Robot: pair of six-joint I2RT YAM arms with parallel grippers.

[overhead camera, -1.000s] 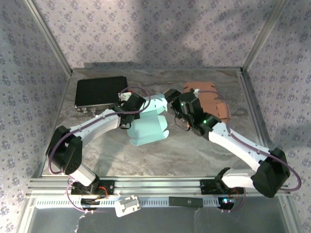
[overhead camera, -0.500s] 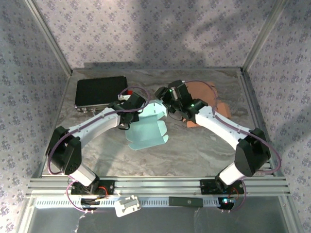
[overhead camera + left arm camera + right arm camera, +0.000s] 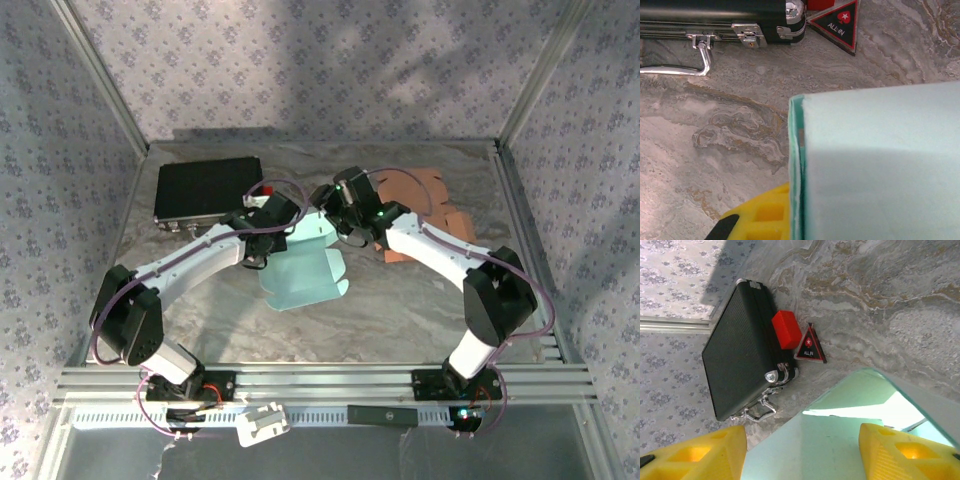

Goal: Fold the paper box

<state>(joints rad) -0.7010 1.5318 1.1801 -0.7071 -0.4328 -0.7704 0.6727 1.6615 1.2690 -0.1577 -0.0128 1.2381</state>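
The mint-green paper box (image 3: 300,268) lies partly folded at the table's middle. My left gripper (image 3: 266,224) is at its far left corner, shut on an upright side wall. In the left wrist view the wall's edge (image 3: 796,165) runs right beside one yellow finger (image 3: 757,217), and the other finger is hidden behind the panel. My right gripper (image 3: 335,204) hovers over the box's far right edge. Its yellow fingers (image 3: 695,452) stand wide apart and open, with the green box panel (image 3: 840,440) below and between them, not pinched.
A black case (image 3: 205,190) sits at the back left, with a red block (image 3: 786,329) and a triangular "ALL IN" marker (image 3: 810,347) beside it. Flat brown cardboard pieces (image 3: 430,205) lie at the back right. Metal frame posts border the table.
The right arm has swung left from over the brown cardboard to the box's far edge, its jaws narrowing a little. The left gripper has kept its hold, and the box has shifted slightly.
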